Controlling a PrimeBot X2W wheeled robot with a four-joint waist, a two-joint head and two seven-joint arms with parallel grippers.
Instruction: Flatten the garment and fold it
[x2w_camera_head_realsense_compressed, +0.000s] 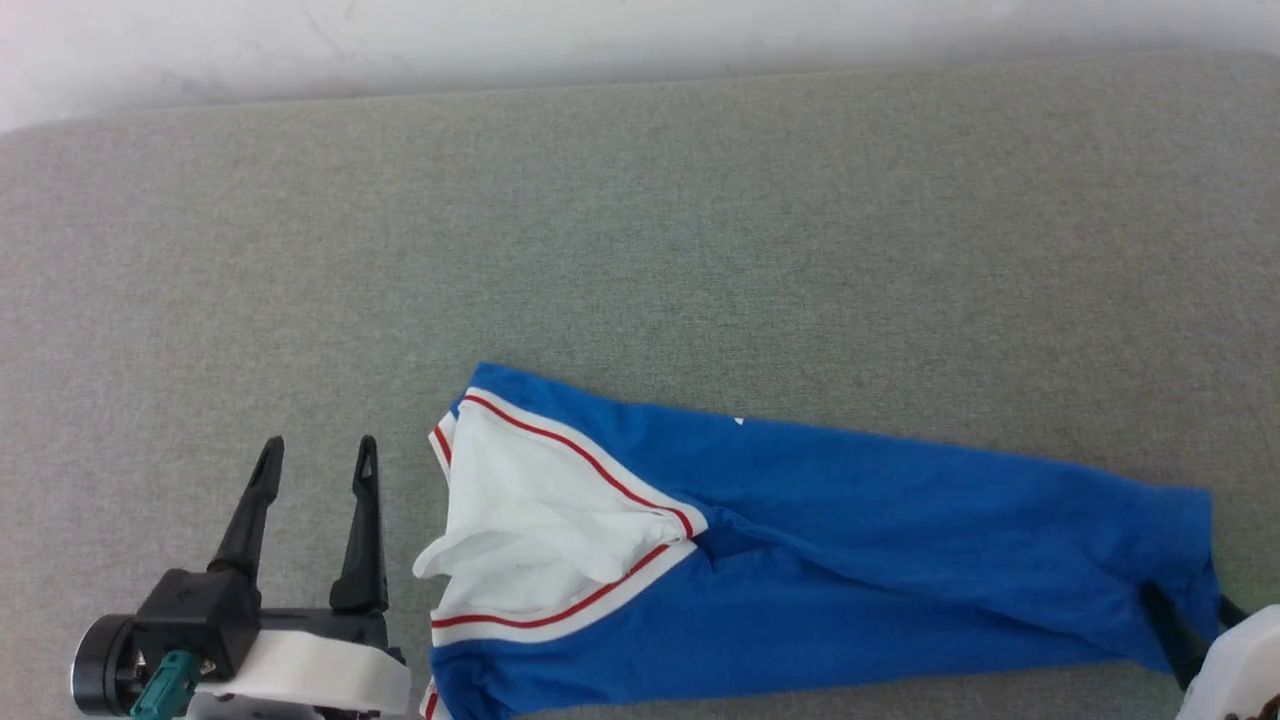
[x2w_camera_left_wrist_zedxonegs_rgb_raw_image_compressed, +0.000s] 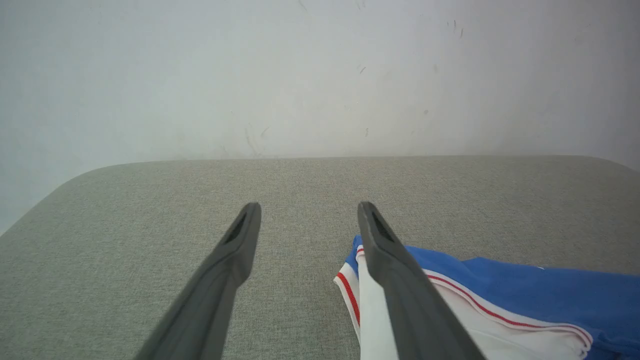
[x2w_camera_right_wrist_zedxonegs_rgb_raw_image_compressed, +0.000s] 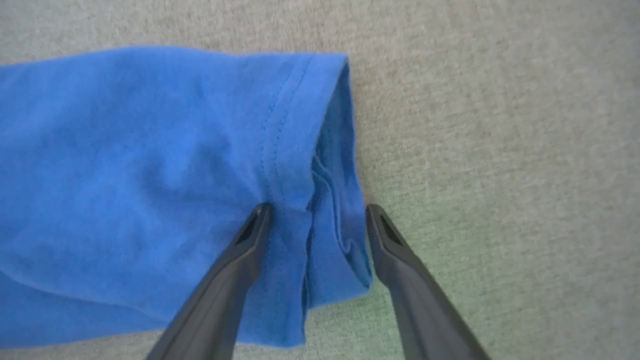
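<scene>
The garment (x2w_camera_head_realsense_compressed: 850, 560) lies on the grey cloth surface as a long blue band, folded lengthwise, running from the lower middle to the lower right. Its white sleeves (x2w_camera_head_realsense_compressed: 530, 530) with red stripes are bunched at the left end. My left gripper (x2w_camera_head_realsense_compressed: 318, 447) stands open just left of the sleeves, touching nothing; in the left wrist view the gripper (x2w_camera_left_wrist_zedxonegs_rgb_raw_image_compressed: 310, 207) is over bare surface with the garment (x2w_camera_left_wrist_zedxonegs_rgb_raw_image_compressed: 525, 285) to its right. My right gripper (x2w_camera_right_wrist_zedxonegs_rgb_raw_image_compressed: 318, 210) is open, and its fingers straddle the hemmed blue end of the garment (x2w_camera_right_wrist_zedxonegs_rgb_raw_image_compressed: 150, 175). In the head view the right gripper (x2w_camera_head_realsense_compressed: 1195, 610) is partly cut off by the picture's edge.
The grey padded surface (x2w_camera_head_realsense_compressed: 640, 220) stretches wide beyond the garment to a pale wall (x2w_camera_head_realsense_compressed: 400, 40) at the back. Its far left corner is rounded (x2w_camera_left_wrist_zedxonegs_rgb_raw_image_compressed: 65, 185).
</scene>
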